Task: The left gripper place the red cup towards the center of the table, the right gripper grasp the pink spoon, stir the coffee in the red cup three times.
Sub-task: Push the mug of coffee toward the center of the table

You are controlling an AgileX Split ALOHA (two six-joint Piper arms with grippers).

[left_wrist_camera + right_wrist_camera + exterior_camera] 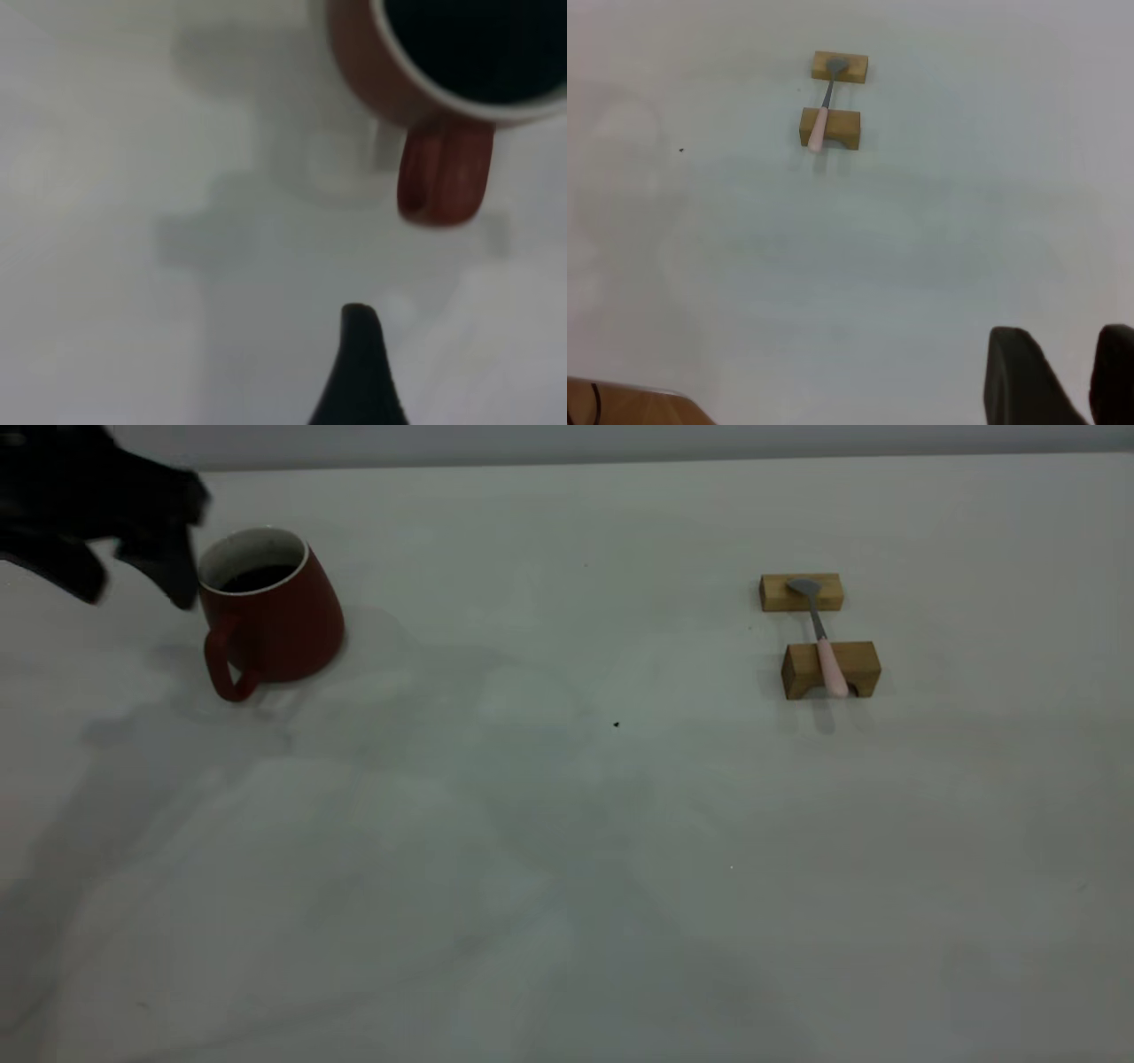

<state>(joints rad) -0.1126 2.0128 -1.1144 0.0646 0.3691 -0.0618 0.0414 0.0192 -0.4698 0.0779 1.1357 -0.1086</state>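
We hover our left gripper (pixel 142 576), fingers spread and empty, just beside the red cup (pixel 275 615); next we must close on it. Right gripper's fingers: part open and empty.

The left gripper (pixel 133 571) hangs at the far left of the desk (pixel 567 850), just beside the red cup (pixel 270 611). Dark coffee (pixel 257 577) fills the cup. Well apart, to the right, the pink spoon (pixel 824 642) lies across two wooden blocks (pixel 830 669).
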